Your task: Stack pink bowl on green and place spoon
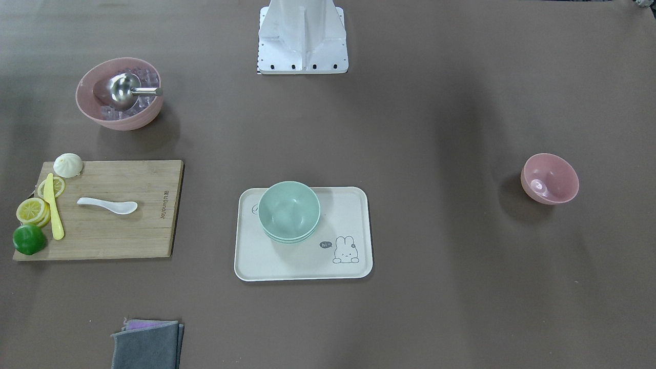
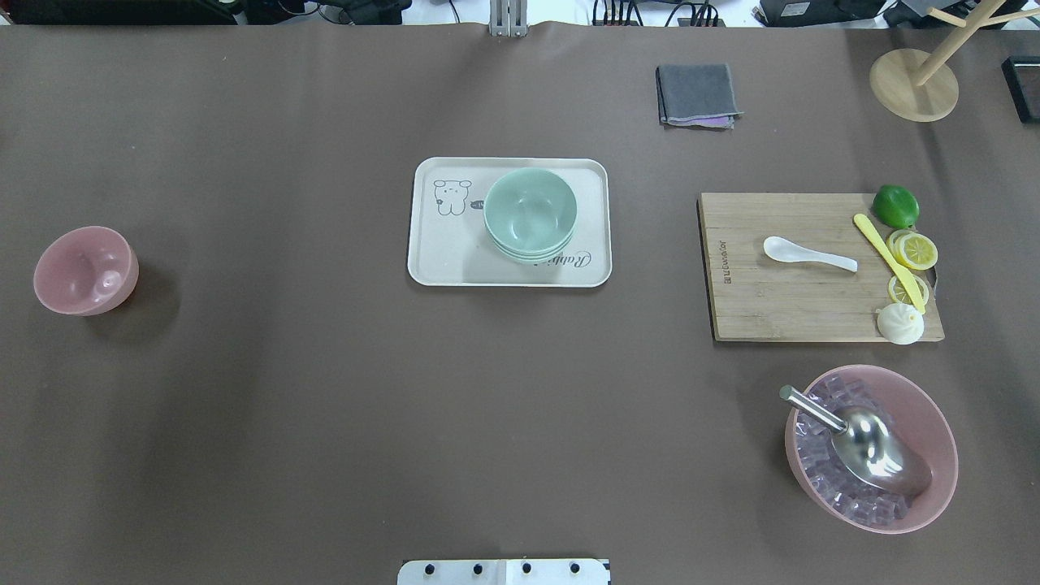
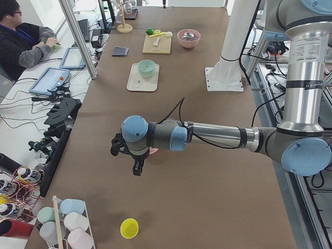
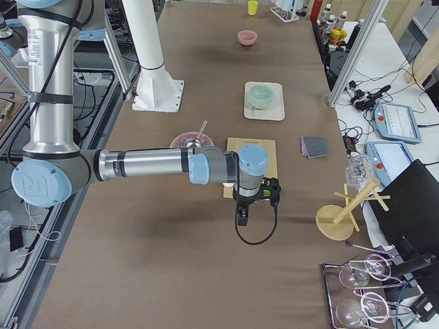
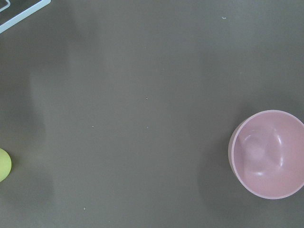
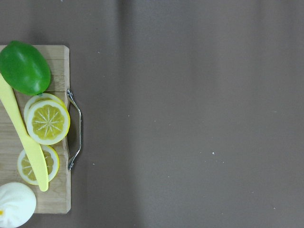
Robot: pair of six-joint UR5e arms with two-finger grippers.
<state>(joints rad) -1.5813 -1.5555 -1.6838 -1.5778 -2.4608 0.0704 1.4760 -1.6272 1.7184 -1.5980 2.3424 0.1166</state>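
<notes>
The small pink bowl point(image 2: 84, 270) stands alone on the brown table at the robot's left; it also shows in the front view point(image 1: 549, 178) and at the right of the left wrist view point(image 5: 268, 154). The green bowl point(image 2: 530, 214) sits on top of a stack on a cream tray point(image 2: 443, 252) at the middle. The white spoon point(image 2: 808, 254) lies on a wooden cutting board point(image 2: 780, 301). My left gripper point(image 3: 136, 170) hangs above the table near the pink bowl. My right gripper point(image 4: 241, 219) hangs beyond the board's end. I cannot tell whether either is open or shut.
A large pink bowl point(image 2: 930, 418) of ice cubes with a metal scoop point(image 2: 873, 451) stands near the board. A lime point(image 2: 895, 205), lemon slices, a yellow knife point(image 2: 887, 260) and a bun lie on the board. A grey cloth point(image 2: 697, 95) and a wooden stand point(image 2: 914, 85) are at the far side.
</notes>
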